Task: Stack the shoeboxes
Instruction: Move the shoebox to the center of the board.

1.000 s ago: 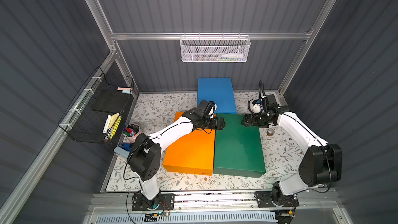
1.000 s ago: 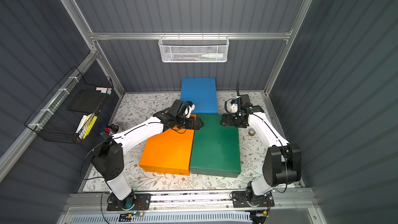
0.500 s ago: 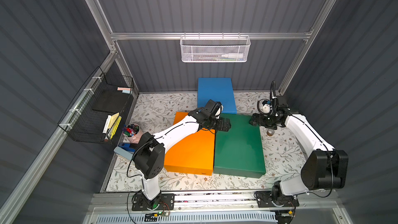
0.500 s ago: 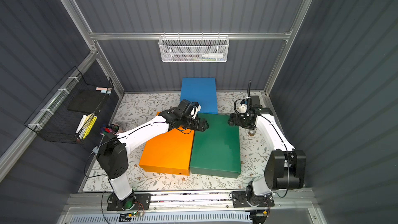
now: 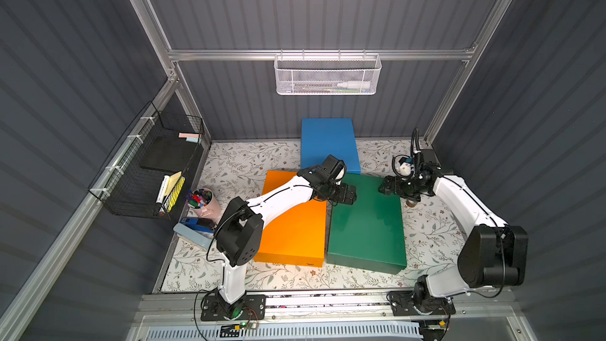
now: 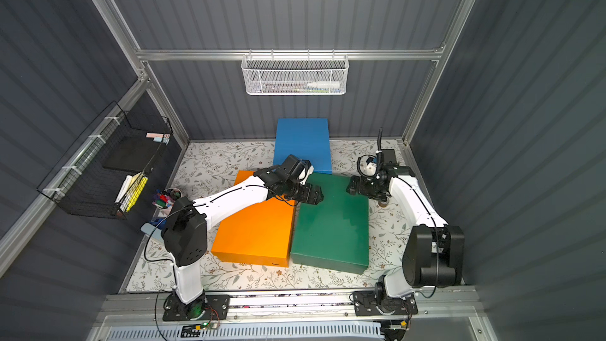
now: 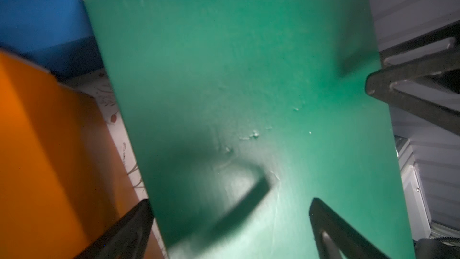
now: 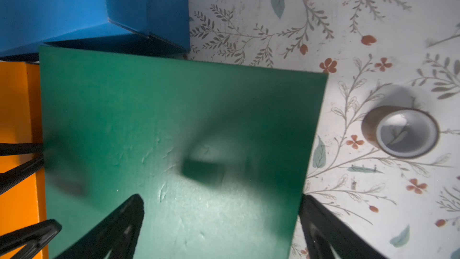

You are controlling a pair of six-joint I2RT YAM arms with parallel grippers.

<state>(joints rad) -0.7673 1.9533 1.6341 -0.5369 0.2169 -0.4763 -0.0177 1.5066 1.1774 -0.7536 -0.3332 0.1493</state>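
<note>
Both top views: green box (image 5: 365, 224) flat on table (image 5: 229, 165), just beside orange box (image 5: 295, 234), blue box (image 6: 301, 142) behind both, L gripper (image 5: 347, 195) & R gripper (image 5: 388, 188) over green's far corners; L wrist: jaws wide, empty, straddling green's orange-side edge; R wrist: wide, empty, straddling opp. edge.

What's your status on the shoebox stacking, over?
Both open: left tool, right tool astride far corners of green shoebox. Nothing stacked; orange shoebox, blue shoebox on table. Loose tape roll beside green shoebox.
</note>
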